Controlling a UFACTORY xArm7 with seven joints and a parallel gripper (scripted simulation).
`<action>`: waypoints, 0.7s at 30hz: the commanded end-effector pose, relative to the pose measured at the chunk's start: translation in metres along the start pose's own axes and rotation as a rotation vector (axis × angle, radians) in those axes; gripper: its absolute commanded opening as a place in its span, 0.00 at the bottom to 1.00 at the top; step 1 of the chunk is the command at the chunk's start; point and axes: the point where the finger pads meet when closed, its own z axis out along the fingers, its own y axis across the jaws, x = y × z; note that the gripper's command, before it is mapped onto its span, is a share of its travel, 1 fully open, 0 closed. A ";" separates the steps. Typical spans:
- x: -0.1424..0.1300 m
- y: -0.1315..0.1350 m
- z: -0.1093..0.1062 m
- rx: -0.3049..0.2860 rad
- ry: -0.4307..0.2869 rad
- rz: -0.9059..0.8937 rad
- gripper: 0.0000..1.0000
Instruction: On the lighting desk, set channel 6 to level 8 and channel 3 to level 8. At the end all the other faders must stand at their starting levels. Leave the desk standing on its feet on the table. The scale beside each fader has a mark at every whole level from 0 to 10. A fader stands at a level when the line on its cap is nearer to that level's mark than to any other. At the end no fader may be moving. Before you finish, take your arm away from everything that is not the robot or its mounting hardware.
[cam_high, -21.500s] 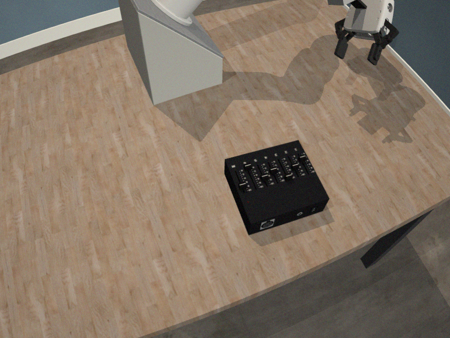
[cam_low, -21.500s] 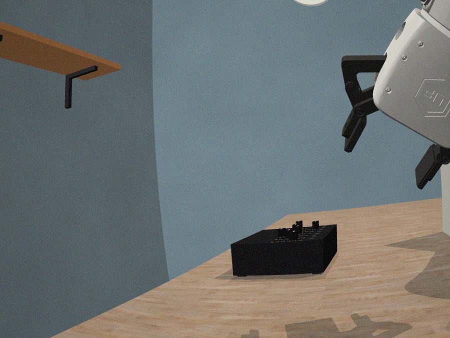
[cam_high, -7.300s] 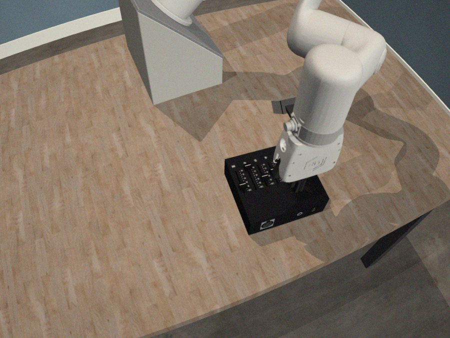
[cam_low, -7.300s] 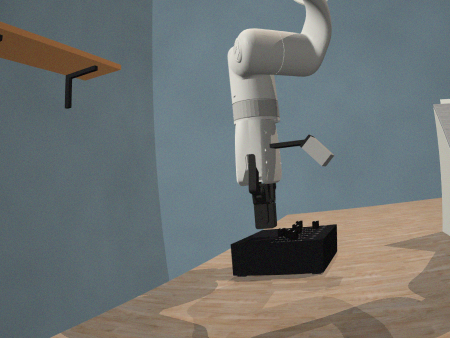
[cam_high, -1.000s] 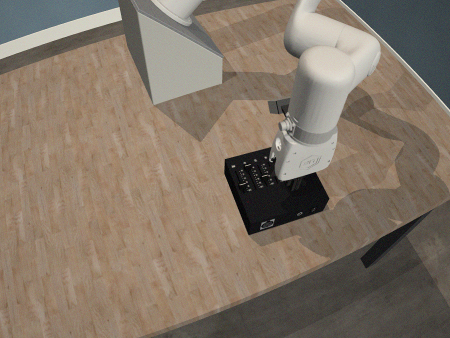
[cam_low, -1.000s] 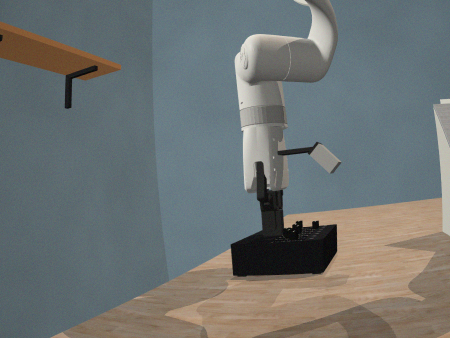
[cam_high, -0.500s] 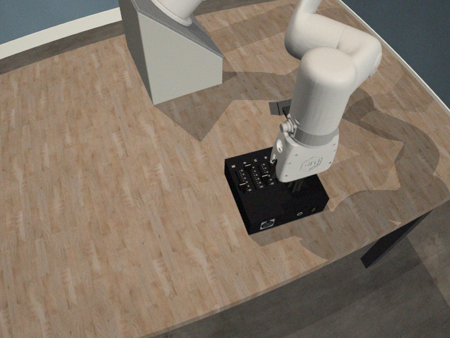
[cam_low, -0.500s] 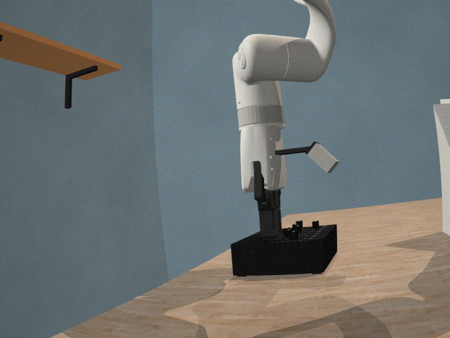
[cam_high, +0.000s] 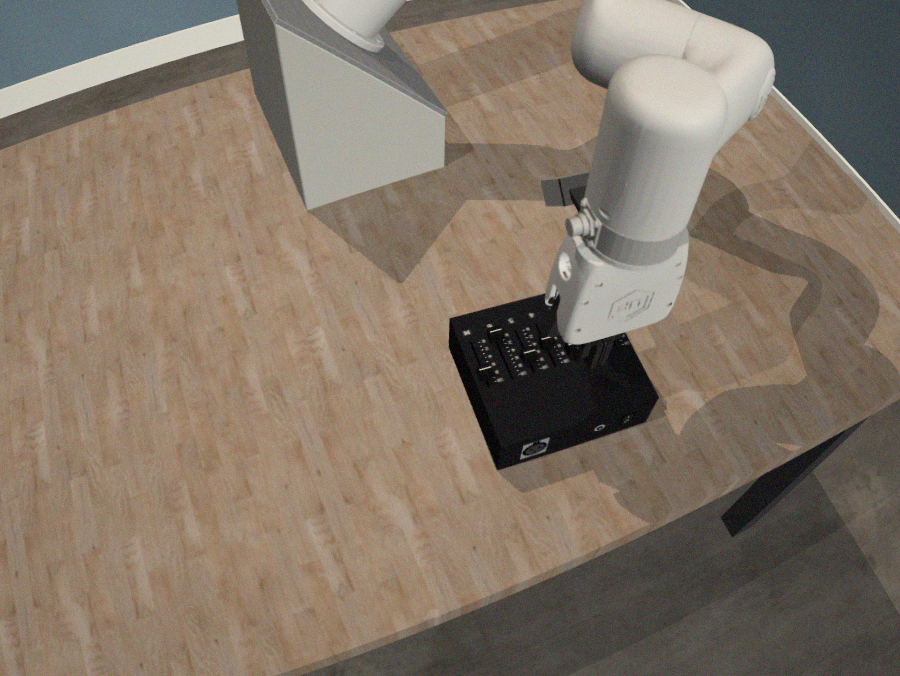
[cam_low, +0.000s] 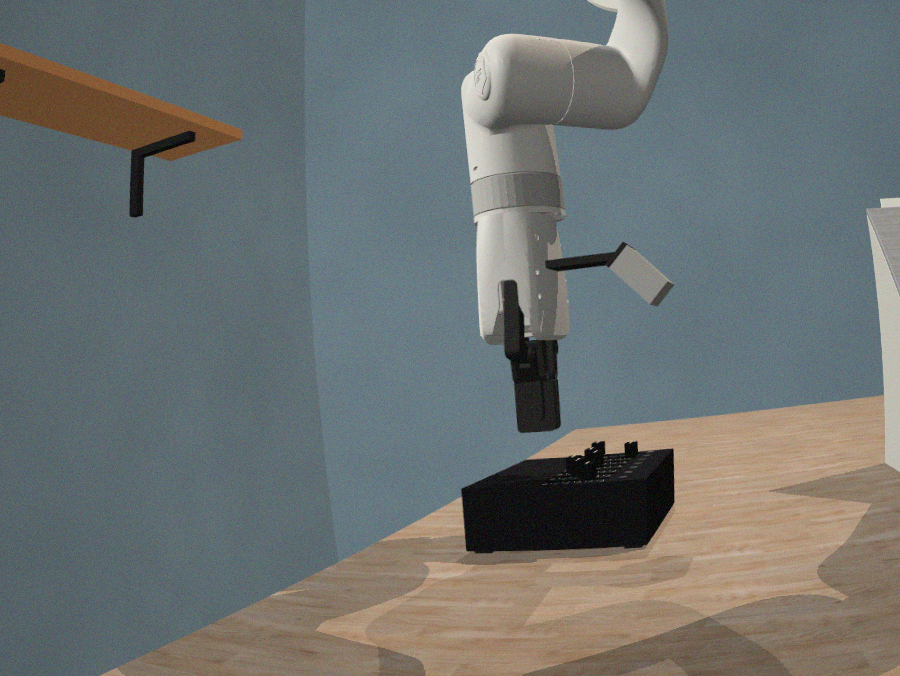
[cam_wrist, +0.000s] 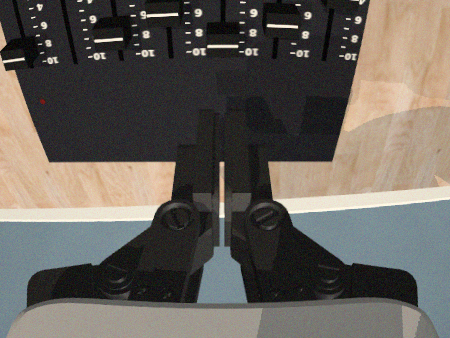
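Note:
The black lighting desk (cam_high: 552, 411) (cam_low: 560, 509) (cam_wrist: 133, 117) stands flat on its feet on the wooden table. My gripper (cam_low: 536, 425) (cam_wrist: 221, 139) (cam_high: 592, 358) is shut and empty. It hangs a little above the desk's plain front part, clear of the fader caps. In the wrist view the scales read upside down, with channel 1 at the right. The channel 3 cap (cam_wrist: 223, 39) sits straight ahead of the fingertips, near the 8 mark. In the top view my hand hides the right-hand faders.
The arm's grey base pedestal (cam_high: 356, 109) stands behind the desk. The table's edge (cam_high: 727, 502) runs close in front of and to the right of the desk. A wooden shelf (cam_low: 109, 109) hangs on the wall, far off.

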 end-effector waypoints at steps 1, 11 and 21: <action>-0.001 0.000 -0.007 0.001 -0.003 0.000 0.00; -0.001 0.000 -0.010 0.001 -0.003 0.000 0.00; 0.000 -0.001 -0.010 0.001 -0.002 -0.009 0.00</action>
